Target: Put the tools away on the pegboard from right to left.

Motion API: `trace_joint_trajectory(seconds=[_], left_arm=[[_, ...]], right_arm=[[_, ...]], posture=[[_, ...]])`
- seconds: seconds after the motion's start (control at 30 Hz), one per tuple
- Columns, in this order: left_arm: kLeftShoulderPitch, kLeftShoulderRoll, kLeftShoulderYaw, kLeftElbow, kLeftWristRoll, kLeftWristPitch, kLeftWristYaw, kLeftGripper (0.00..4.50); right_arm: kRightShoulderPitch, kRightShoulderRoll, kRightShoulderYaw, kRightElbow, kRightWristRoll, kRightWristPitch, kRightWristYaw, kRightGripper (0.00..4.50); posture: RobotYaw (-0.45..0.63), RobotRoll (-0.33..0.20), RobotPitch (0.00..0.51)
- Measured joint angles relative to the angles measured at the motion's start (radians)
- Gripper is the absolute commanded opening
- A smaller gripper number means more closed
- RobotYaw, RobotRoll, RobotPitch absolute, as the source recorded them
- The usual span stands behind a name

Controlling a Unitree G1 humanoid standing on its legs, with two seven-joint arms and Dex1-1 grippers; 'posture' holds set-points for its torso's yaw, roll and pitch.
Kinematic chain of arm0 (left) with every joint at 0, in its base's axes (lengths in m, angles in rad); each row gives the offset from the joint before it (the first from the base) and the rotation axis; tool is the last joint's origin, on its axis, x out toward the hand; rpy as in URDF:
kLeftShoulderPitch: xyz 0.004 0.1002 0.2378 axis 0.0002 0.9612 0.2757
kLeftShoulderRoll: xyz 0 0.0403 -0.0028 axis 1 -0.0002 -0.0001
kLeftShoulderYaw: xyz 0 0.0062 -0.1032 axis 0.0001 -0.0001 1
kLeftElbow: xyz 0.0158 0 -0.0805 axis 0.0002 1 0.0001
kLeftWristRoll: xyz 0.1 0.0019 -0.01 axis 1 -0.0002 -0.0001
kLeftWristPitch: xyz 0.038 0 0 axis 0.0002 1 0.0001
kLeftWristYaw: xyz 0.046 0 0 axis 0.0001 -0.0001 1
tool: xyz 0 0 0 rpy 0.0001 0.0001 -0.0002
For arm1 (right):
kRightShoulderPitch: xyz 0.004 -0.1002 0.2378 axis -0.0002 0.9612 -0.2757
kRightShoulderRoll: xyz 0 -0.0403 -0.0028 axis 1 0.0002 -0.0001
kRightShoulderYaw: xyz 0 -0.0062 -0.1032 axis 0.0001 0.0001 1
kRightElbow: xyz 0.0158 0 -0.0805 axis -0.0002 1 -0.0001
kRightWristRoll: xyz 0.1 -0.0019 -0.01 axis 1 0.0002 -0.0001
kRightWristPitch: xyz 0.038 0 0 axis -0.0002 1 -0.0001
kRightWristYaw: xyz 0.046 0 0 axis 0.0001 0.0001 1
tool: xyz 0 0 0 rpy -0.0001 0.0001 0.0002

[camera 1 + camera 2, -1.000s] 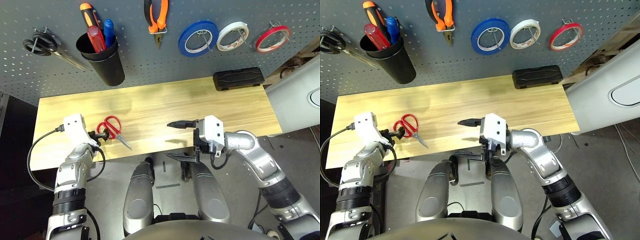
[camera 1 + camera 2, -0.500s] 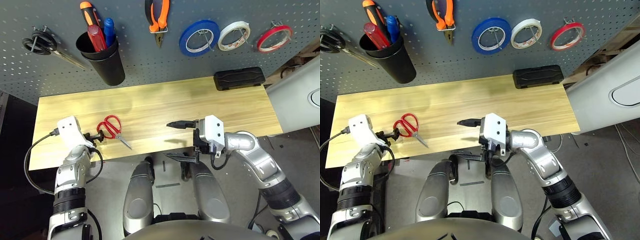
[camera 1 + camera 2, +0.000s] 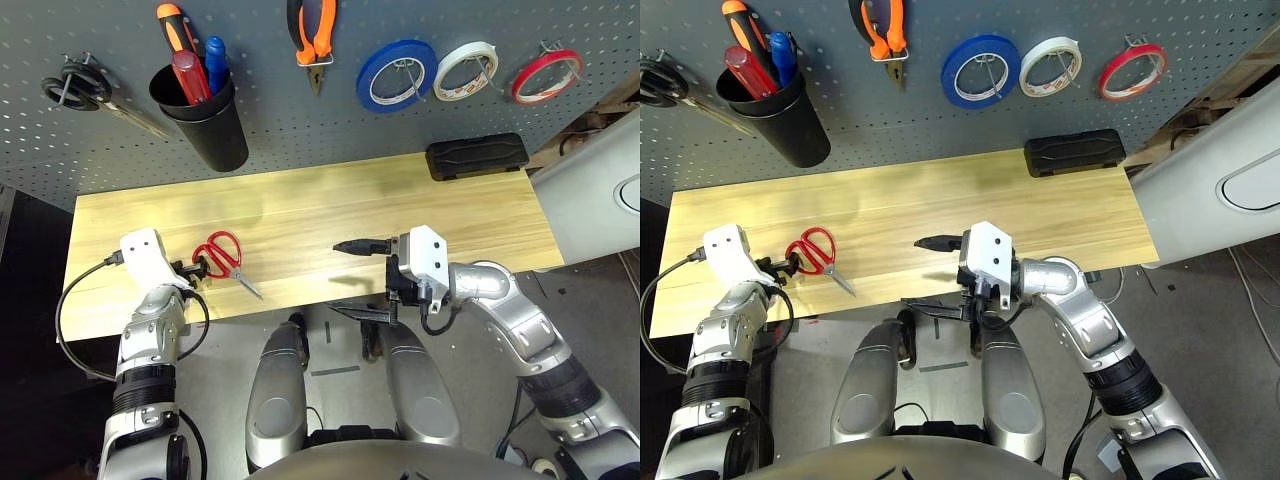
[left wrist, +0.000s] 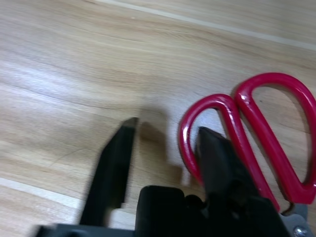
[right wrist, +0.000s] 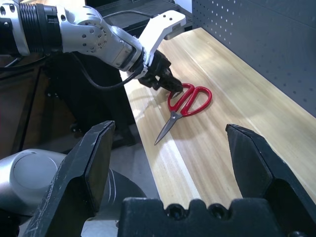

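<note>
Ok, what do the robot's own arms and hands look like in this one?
Both arms are silver, jointed segments with black ribbed bands. Each ends in a white angular housing carrying a hand of two black fingers: left hand, right hand. A black cable loops from the left housing down along the forearm; a shorter black cable curls under the right wrist.

The light is bright and even, and it seems to come from above. The wooden table (image 3: 300,215) shows a pale glare band just in front of the pegboard (image 3: 270,110). Shadows are soft: the black cup (image 3: 205,120) throws a faint one on the pegboard beside it. In the left wrist view the black fingers are blurred, with a soft shadow beside them on the table. The head views bend slightly toward the edges.
</note>
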Motion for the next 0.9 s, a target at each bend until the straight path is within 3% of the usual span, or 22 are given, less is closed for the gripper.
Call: trace_joint_trajectory(seconds=[0.13,0.53,0.9], left_arm=[[0.001,-0.005,-0.002,-0.005,0.002,0.002,-0.001,0.05],[-0.011,-0.006,-0.002,-0.018,0.002,0.004,-0.010,0.02],[0.072,0.020,0.029,-0.265,-0.016,0.060,-0.053,0.02]], right_arm=[[-0.004,0.000,-0.004,0.002,0.005,0.000,0.000,4.50],[-0.017,-0.003,-0.018,0.015,0.006,-0.009,0.000,4.50],[-0.071,-0.018,-0.055,0.114,0.011,-0.055,0.017,4.50]], posture=[[-0.01,0.000,0.368],[0.01,0.000,0.345],[0.05,0.000,0.277]])
